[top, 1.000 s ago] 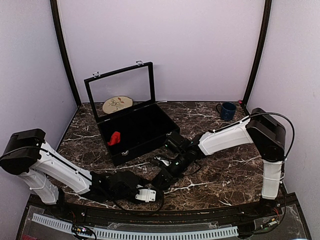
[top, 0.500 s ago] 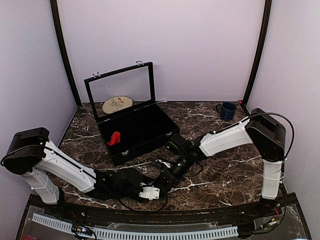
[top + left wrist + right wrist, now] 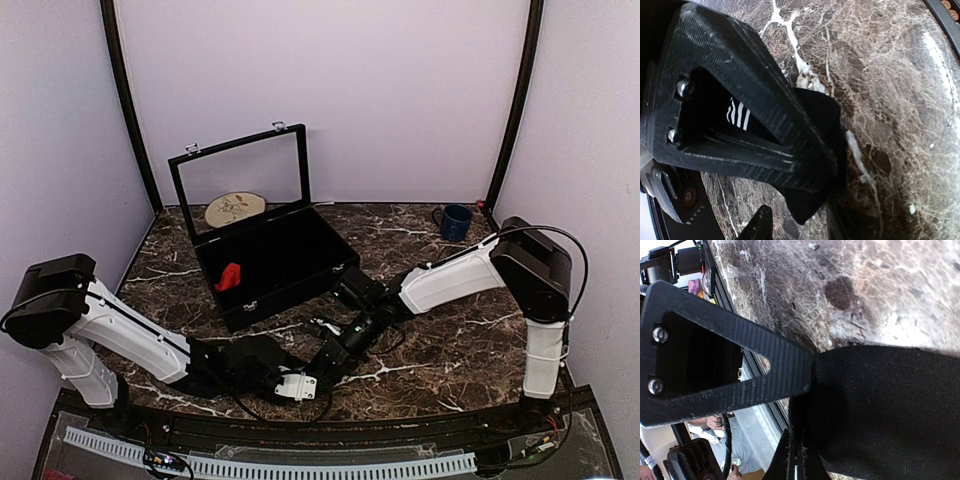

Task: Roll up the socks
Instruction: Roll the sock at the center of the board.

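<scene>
The black sock [image 3: 885, 405] lies on the marble table, and my right gripper [image 3: 800, 412] is shut on its thick edge. My left gripper [image 3: 795, 200] is also shut on the black sock [image 3: 815, 112]; the sock's white stripes [image 3: 737, 115] show through the finger frame. In the top view the left gripper [image 3: 300, 385] and the right gripper [image 3: 338, 358] meet close together near the table's front edge. The sock between them is hard to make out there. A small red fabric item [image 3: 229, 277], apparently the red sock, lies inside the open black case.
An open black case [image 3: 290, 270] with a glass lid [image 3: 240, 180] stands at the back left. A round patterned plate [image 3: 235, 208] lies behind it. A blue mug [image 3: 456, 221] stands at the back right. The table's front edge [image 3: 400, 400] is just in front of the grippers.
My left gripper has slid a little to the right, closer to the right gripper. The right gripper has shifted slightly down and right. Both stay low at the sock.
</scene>
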`<state>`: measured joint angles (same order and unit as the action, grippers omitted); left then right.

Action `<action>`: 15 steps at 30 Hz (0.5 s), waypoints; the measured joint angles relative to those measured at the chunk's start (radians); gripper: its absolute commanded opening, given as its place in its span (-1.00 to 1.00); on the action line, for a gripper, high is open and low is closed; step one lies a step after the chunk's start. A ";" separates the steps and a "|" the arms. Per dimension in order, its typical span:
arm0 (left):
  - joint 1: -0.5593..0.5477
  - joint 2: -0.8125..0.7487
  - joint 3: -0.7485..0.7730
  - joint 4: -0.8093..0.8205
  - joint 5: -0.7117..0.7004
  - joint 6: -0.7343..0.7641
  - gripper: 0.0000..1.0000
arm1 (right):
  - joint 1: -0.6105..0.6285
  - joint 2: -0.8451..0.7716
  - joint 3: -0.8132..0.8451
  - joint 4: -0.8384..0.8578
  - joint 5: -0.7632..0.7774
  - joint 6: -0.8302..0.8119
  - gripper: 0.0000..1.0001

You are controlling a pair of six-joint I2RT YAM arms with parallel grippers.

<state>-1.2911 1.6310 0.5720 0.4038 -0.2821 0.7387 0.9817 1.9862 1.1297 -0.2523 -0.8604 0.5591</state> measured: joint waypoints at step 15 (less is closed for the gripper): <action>0.000 -0.005 0.016 -0.036 0.023 -0.002 -0.51 | 0.000 0.000 -0.006 0.036 -0.019 0.026 -1.00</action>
<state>-1.2911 1.6260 0.5880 0.3676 -0.2596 0.7364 0.9817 1.9862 1.1233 -0.2161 -0.8791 0.5854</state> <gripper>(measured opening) 0.266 0.006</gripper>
